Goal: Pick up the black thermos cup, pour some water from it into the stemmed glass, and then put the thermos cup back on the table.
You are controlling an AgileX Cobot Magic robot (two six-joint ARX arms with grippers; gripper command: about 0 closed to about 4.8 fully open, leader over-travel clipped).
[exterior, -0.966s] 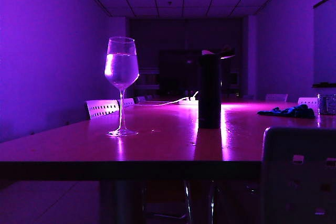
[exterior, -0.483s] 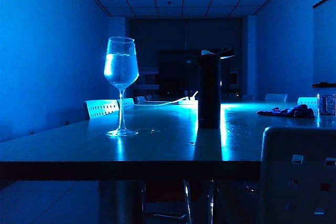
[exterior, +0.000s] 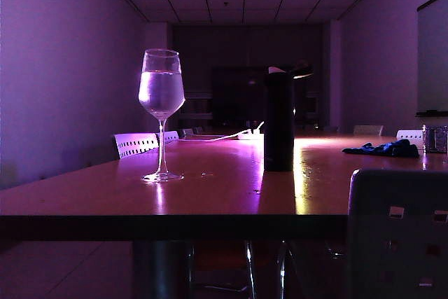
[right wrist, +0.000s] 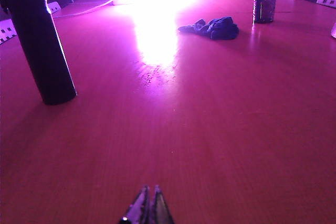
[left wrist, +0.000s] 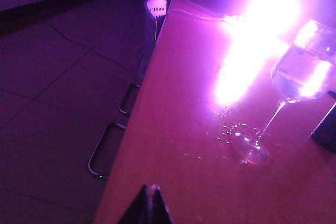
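The black thermos cup point(exterior: 279, 120) stands upright on the table point(exterior: 210, 194), its flip lid open; it shows too in the right wrist view point(right wrist: 43, 51), and only its base corner point(left wrist: 325, 129) in the left wrist view. The stemmed glass point(exterior: 162, 113), partly filled with water, stands left of it; it shows too in the left wrist view point(left wrist: 294, 77). My left gripper point(left wrist: 150, 188) is shut and empty, well short of the glass near the table's edge. My right gripper point(right wrist: 149, 188) is shut and empty, well back from the thermos. Neither arm shows in the exterior view.
A crumpled blue cloth point(exterior: 383, 149) and a small clear jar point(exterior: 435, 138) lie at the far right of the table. Water drops point(left wrist: 233, 128) lie around the glass foot. A white cable point(exterior: 217, 136) runs at the back. A chair back point(exterior: 397, 232) stands at the front right, chairs point(exterior: 136, 144) on the left.
The room light has gone from purple to blue and back to purple. Glass, thermos and cloth have not moved.
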